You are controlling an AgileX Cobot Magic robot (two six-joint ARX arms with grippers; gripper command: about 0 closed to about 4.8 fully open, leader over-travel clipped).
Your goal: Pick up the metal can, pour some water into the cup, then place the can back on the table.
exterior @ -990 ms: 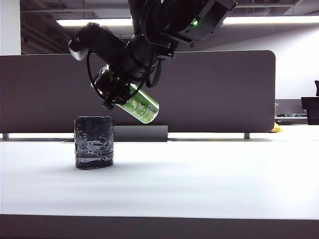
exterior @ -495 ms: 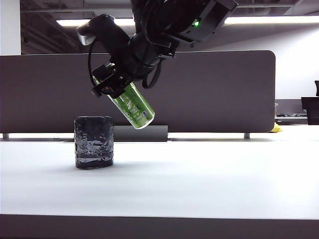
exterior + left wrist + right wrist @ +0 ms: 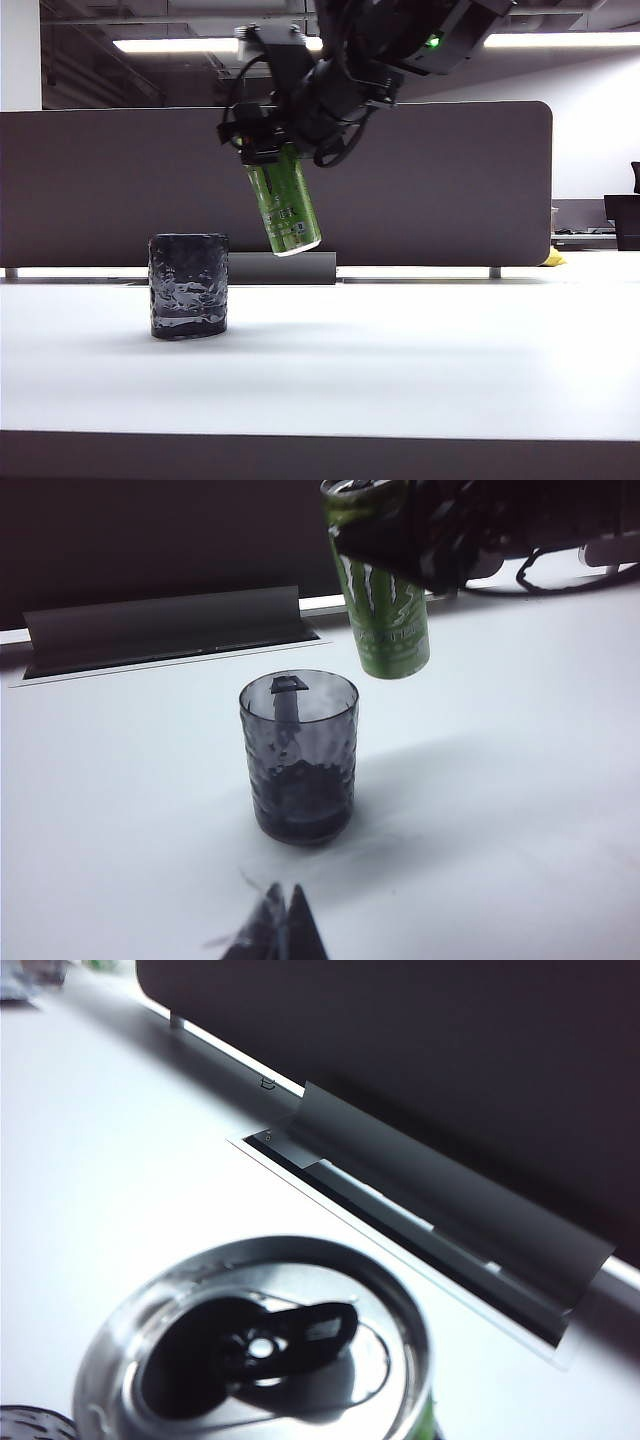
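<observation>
Right claw (image 3: pixel 262 140) is clamped on the can (image 3: pixel 285 205), nearly upright above the counter (image 3: pixel 400 350) beside the cup (image 3: pixel 188 285); left claw (image 3: pixel 280 935) looks together.

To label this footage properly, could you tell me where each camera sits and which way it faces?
Exterior view: low at the table front, facing the partition; shows the right gripper holding the metal can.
Left wrist view: looks down on the cup; left gripper tips show.
Right wrist view: over the can top; no gripper visible.
All share the can.
</observation>
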